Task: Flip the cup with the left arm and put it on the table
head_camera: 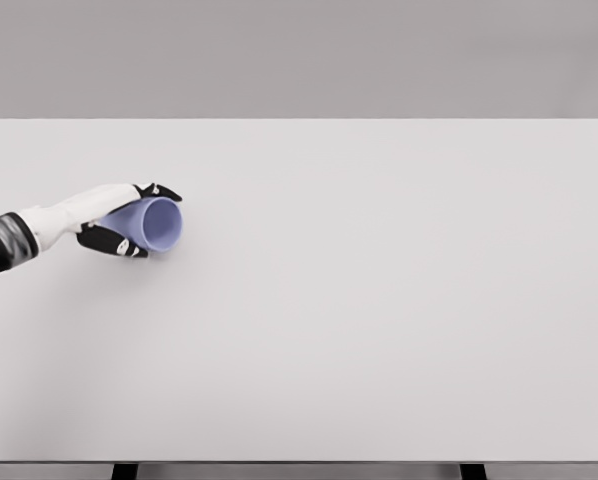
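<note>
**Left hand grips a sideways cup at the surface's left side**

The head view shows 1 arm at work. The left arm comes in from the 9 o'clock edge of the frame, its white forearm and dark wrist band angled slightly upward toward the middle of the picture. The left hand (129,222) is closed around a pale blue-violet cup (157,224). Black-tipped fingers (159,191) wrap over the top of the cup, and a second set of dark fingertips presses under it at about 7 o'clock from the cup's mouth.

The cup lies on its side, neither upright nor inverted. Its open mouth faces toward 3 o'clock and a little toward the camera, so the inside of the wall is visible as a lighter ring. The base is hidden inside the palm.

The cup sits over the left part of the white surface (379,300), in the far half. A faint shadow falls just below the hand; whether the cup touches the surface or hangs just above it cannot be told.
</note>
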### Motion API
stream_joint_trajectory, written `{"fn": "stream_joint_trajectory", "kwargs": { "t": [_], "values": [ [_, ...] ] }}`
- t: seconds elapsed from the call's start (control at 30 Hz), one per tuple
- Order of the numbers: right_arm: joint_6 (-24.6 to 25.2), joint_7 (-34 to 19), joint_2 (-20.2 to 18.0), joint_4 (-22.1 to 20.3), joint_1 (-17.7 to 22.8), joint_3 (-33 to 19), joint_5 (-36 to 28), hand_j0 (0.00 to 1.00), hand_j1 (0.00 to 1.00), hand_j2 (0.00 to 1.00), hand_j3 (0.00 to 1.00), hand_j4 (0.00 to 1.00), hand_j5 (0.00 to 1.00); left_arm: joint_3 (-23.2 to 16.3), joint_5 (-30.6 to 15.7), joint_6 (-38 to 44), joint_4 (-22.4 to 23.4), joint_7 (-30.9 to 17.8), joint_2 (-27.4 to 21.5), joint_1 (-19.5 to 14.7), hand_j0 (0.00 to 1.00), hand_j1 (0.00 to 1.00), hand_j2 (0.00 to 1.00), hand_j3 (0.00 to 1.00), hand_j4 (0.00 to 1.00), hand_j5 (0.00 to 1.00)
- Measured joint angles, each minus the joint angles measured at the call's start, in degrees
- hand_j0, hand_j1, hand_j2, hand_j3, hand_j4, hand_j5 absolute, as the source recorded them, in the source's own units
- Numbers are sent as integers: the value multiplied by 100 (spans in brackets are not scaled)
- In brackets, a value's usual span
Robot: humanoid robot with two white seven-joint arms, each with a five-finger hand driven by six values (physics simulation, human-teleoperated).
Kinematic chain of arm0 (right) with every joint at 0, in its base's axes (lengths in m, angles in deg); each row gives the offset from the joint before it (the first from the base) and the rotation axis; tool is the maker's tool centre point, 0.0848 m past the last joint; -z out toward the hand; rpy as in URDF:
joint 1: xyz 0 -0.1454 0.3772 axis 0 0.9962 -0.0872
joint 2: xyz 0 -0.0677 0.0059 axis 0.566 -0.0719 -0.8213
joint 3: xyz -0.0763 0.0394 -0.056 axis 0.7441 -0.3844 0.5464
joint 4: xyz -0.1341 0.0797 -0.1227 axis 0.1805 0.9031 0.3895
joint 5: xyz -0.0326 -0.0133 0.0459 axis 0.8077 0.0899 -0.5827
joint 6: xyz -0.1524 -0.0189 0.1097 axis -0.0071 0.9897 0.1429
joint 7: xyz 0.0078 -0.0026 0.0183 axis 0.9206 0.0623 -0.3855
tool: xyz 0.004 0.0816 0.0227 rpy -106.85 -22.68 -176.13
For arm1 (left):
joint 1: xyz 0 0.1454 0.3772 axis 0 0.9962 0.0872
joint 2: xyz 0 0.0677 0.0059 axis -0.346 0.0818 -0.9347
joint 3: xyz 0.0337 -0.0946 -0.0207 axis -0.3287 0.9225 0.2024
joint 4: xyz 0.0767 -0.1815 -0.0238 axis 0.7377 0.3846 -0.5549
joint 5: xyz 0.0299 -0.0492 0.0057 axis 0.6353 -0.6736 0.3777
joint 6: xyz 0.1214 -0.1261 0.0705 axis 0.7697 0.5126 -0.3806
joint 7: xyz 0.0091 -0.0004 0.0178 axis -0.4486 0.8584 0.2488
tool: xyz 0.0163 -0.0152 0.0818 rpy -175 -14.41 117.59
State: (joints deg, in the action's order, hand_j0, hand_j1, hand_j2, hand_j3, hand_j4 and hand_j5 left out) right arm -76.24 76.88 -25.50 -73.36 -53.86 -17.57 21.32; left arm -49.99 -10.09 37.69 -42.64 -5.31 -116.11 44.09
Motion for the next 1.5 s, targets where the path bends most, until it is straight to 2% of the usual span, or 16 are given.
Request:
{"fn": "stream_joint_trajectory", "kwargs": {
  "t": [0.4,0.73,1.17,1.3,1.5],
  "values": [
    [0,1,0,-1,0,0,0,100,100,100,100,100,100,177,-752,-1,15,5,123,35,79,79,79,79,79,79],
    [0,1,0,1,0,0,0,100,100,100,100,100,100,240,-1597,-16,54,6,326,79,80,80,80,80,80,80],
    [0,0,0,-1,0,0,0,100,100,100,100,100,100,292,-2158,-26,71,7,589,167,80,80,80,80,80,80],
    [0,1,0,0,0,0,0,100,100,100,100,100,100,408,-2218,-25,71,6,716,334,81,81,81,81,81,81],
    [0,1,0,0,0,0,0,100,100,100,100,100,100,498,-2334,-18,110,10,920,343,81,81,81,81,81,81]
  ]
}}
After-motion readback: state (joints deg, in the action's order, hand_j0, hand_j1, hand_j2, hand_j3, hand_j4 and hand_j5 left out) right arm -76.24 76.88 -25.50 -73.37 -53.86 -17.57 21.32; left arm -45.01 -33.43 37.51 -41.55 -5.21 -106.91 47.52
